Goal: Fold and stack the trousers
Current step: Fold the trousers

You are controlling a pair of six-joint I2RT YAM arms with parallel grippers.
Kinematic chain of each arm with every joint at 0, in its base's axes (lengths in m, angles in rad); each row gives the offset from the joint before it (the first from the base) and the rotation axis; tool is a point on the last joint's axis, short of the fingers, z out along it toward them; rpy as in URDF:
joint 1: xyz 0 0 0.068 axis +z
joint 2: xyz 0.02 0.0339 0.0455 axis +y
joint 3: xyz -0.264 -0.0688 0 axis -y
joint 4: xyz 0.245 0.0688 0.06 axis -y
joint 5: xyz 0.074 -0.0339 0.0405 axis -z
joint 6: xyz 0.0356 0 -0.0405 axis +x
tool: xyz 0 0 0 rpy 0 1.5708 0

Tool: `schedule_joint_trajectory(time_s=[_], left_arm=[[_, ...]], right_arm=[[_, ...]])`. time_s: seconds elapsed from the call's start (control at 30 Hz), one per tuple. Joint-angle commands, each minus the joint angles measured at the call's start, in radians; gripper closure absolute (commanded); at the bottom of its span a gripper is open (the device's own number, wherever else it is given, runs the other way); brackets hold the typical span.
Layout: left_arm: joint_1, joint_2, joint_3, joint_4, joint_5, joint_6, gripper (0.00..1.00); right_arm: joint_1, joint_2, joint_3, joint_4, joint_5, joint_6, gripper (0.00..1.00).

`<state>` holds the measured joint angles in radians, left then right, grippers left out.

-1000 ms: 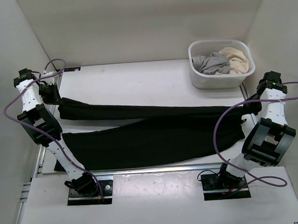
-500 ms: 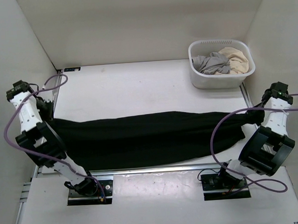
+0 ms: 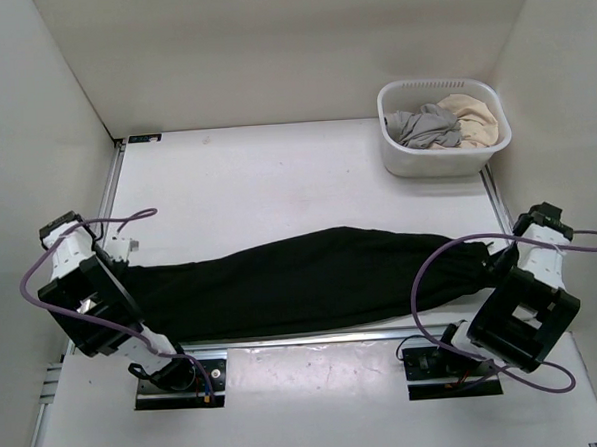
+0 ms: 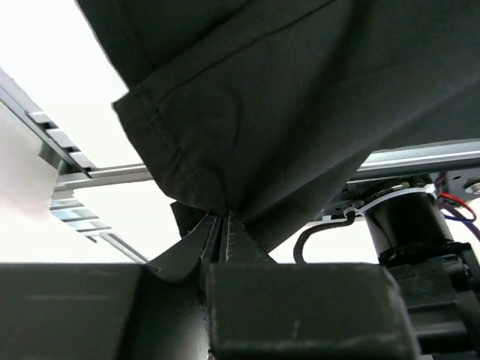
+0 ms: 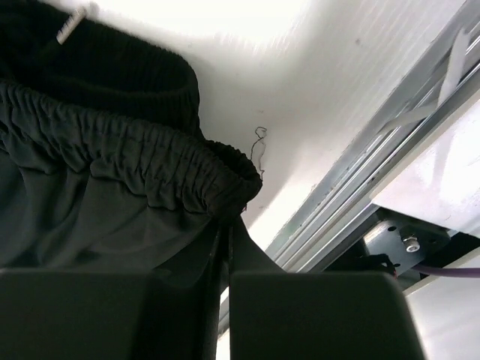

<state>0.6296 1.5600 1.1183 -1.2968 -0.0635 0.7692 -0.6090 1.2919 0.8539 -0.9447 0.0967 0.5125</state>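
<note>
The black trousers (image 3: 302,281) lie folded lengthwise, one leg over the other, in a long band along the table's near edge. My left gripper (image 3: 123,261) is shut on the hem end (image 4: 225,150) at the left; its fingertips (image 4: 223,217) pinch the cloth. At the right, my right gripper (image 3: 503,260) is shut on the elastic waistband (image 5: 150,169); the gathered band bunches just above the closed fingers (image 5: 229,225). My left arm hides the tips of the left gripper in the top view.
A white basket (image 3: 445,151) at the back right holds a grey garment (image 3: 424,127) and a beige garment (image 3: 471,114). A metal rail (image 3: 315,338) runs along the table's near edge. White walls enclose the table on three sides.
Both grippers have pulled the far leg toward the near edge and laid it over the near leg. The arms have dropped low, and the two legs now form one band.
</note>
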Motion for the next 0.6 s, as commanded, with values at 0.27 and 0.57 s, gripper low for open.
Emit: schedule_joint_trajectory(time_s=[0.27, 0.57], left_arm=[[0.051, -0.022, 0.004, 0.185, -0.085, 0.010, 0.60], [0.130, 0.002, 0.141, 0.194, -0.026, -0.010, 0.37]], right_arm=[[-0.012, 0.015, 0.005, 0.023, 0.052, -0.046, 0.75], [-0.012, 0.043, 0.118, -0.008, 0.123, -0.046, 0.26]])
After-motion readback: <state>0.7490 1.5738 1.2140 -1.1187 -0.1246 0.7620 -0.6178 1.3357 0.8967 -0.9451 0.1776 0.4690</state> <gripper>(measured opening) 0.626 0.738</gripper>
